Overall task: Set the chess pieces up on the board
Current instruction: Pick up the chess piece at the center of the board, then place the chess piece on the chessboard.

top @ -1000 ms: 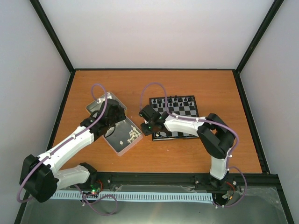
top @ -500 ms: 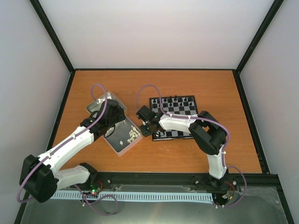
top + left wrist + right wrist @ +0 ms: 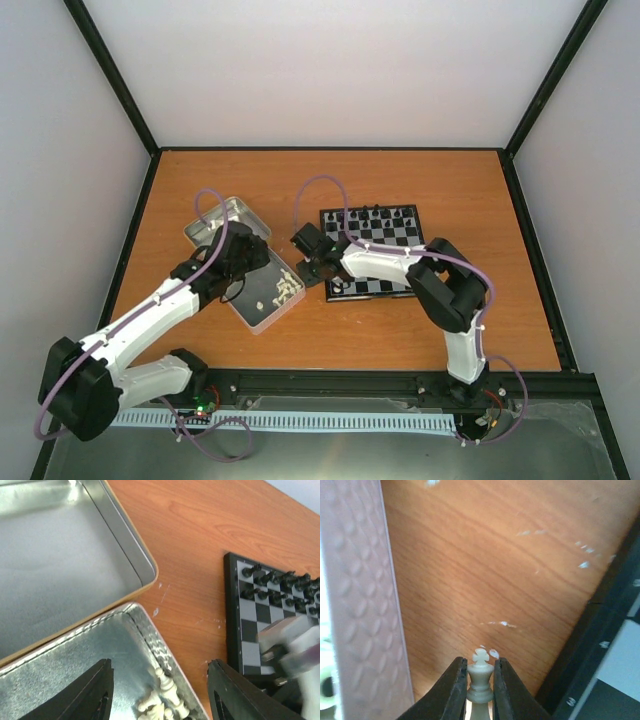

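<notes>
Orange tabletop (image 3: pixel 400 325) holds a tin (image 3: pixel 75 652) of white pieces (image 3: pixel 162 702) beneath the wide-spread left gripper (image 3: pixel 160 682); right gripper (image 3: pixel 480 667) pinches a king (image 3: pixel 480 681).

The top camera looked down from high on the whole table (image 3: pixel 400 180), the board (image 3: pixel 395 232) near its middle. Both wrist cameras looked from close at the bare table just left of the board, sharing its left border.
</notes>
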